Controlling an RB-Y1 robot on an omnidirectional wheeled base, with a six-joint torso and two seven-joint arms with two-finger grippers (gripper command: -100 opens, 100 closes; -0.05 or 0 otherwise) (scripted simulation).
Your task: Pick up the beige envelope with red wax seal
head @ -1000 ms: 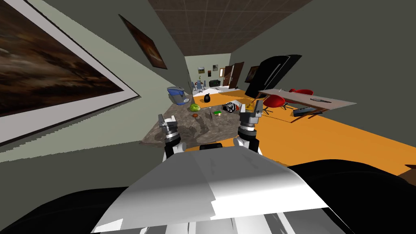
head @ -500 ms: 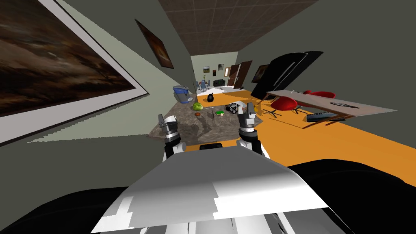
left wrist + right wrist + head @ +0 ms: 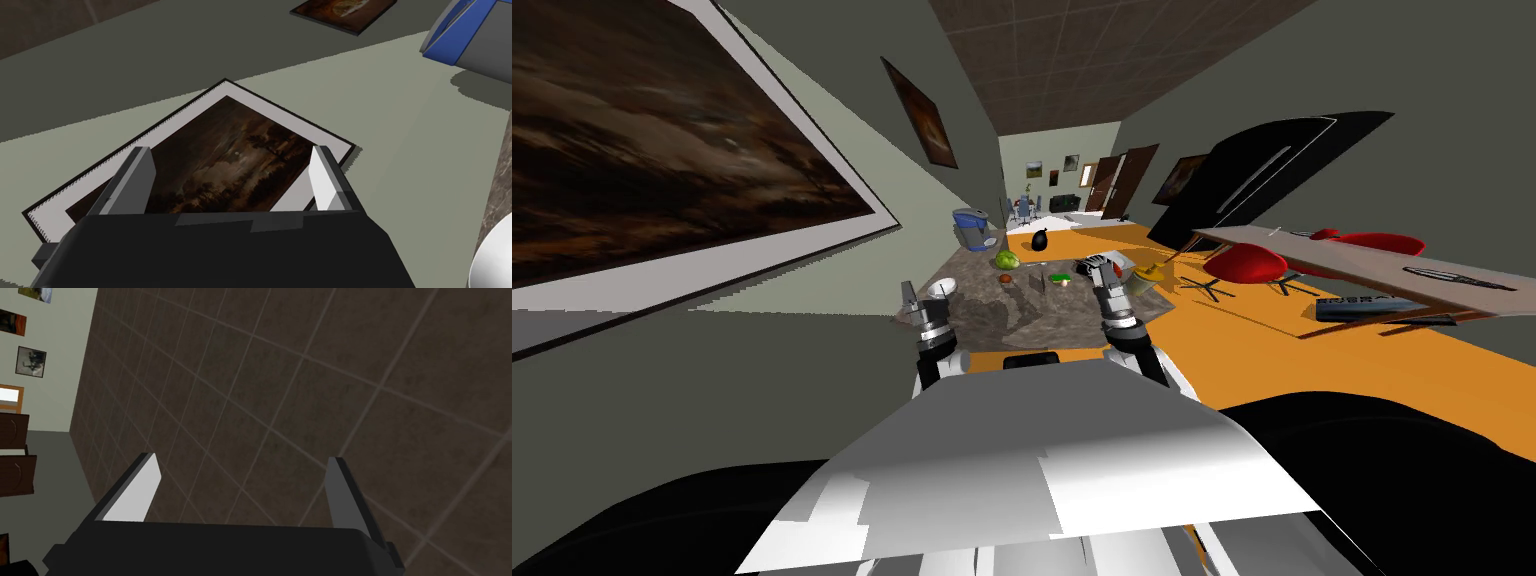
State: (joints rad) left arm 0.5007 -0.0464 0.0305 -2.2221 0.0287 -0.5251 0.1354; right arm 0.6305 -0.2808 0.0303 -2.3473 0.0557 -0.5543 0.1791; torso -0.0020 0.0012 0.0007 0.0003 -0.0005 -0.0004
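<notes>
Approach stage: both arms are raised over the near edge of the marbled tabletop (image 3: 982,318), with the left gripper (image 3: 231,150) and right gripper (image 3: 242,458) each spread wide and holding nothing. The envelope (image 3: 1146,272) is, as best I can tell, the pale beige patch at the tabletop's right edge, just beyond the right gripper; the seal is too small to make out. Next, I judge, the right arm must tip downward and pinch one edge of it.

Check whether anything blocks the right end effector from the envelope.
Nothing visible does. The open right end effector hangs just short of a pale flat thing, likely the envelope, beside a striped object on the counter.
</notes>
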